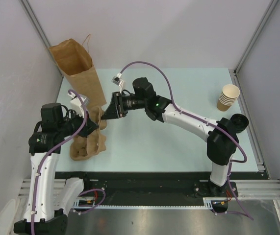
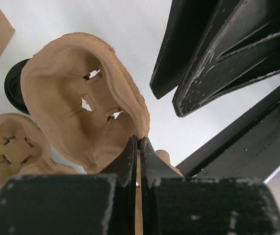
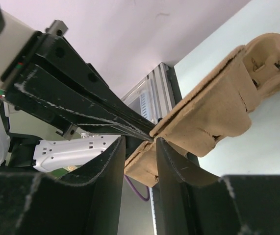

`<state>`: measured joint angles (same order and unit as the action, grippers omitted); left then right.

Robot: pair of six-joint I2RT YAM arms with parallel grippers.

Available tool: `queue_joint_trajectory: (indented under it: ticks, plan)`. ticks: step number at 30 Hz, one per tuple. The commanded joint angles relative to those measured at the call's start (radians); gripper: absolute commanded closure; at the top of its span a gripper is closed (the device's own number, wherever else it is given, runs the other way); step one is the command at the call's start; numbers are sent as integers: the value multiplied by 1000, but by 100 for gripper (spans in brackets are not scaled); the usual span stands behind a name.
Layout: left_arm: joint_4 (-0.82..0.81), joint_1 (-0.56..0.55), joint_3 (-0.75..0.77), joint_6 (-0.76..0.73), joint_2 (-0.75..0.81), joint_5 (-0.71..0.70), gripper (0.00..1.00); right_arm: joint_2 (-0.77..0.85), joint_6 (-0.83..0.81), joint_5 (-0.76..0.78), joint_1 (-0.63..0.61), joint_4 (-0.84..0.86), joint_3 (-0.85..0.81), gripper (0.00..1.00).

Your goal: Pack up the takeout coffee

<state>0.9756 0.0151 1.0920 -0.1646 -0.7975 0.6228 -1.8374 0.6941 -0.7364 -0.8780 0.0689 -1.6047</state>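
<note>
The left hand (image 2: 139, 143) was clamped shut on the rim of a tan moulded-pulp cup tray (image 2: 76, 112). The right hand (image 3: 139, 147) was partly open beside that tray's rim, not yet gripping it. Behind the tray, near the upright brown paper bag (image 1: 78, 68), the takeout coffee (image 2: 13, 85) was partly seen on the pale blue table (image 1: 179, 142), only its round black plastic lid showing.

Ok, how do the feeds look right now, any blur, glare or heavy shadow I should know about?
Top view: even light, soft shadows, everything sharp. Left wrist view: cup carrier sharp, left gripper blurred toward the bottom edge. Right wrist view: right gripper dark and soft up close, carrier crisp, wall behind bright.
</note>
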Motion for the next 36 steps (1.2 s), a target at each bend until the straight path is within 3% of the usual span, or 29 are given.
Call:
queue_joint_trajectory:
  ticks: [1, 29, 35, 36]
  plan:
    - [-63, -6, 8, 45, 7, -2, 100, -3, -18, 34, -7, 8, -6, 64]
    - [-95, -61, -4, 71, 4, 8, 100, -39, 67, 40, 17, 57, 20, 77]
    - [-104, -84, -15, 82, 6, -11, 100, -48, 90, 28, 14, 72, 17, 84]
    - [-107, -86, -17, 83, 6, -12, 100, -48, 84, 29, 13, 69, 17, 92]
